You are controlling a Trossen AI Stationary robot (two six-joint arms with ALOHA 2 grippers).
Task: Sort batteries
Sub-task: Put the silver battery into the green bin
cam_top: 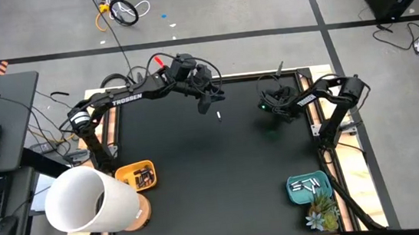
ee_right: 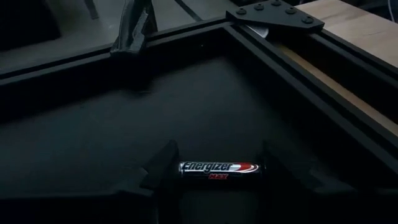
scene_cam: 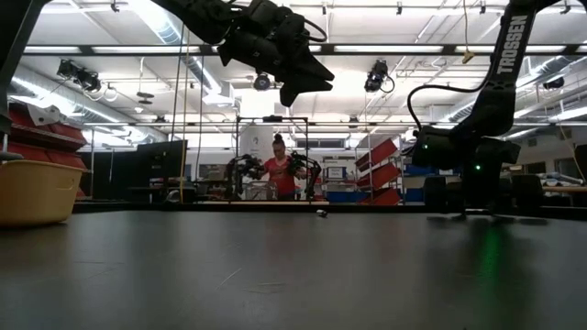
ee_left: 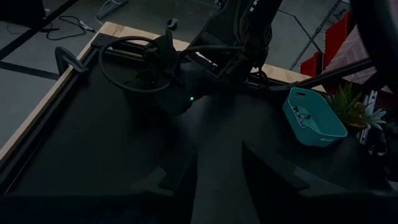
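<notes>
Between my right gripper's (ee_right: 219, 171) fingers, an Energizer battery (ee_right: 219, 168) is lying on the black mat (cam_top: 199, 165) near the far right corner; I'm clamping it. My left gripper (cam_top: 206, 96) is hovering, fingers apart, above a loose battery (cam_top: 219, 116).

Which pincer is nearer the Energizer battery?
The right pincer: its fingers bracket the Energizer battery on the mat. The left pincer hangs raised, farther left.
</notes>
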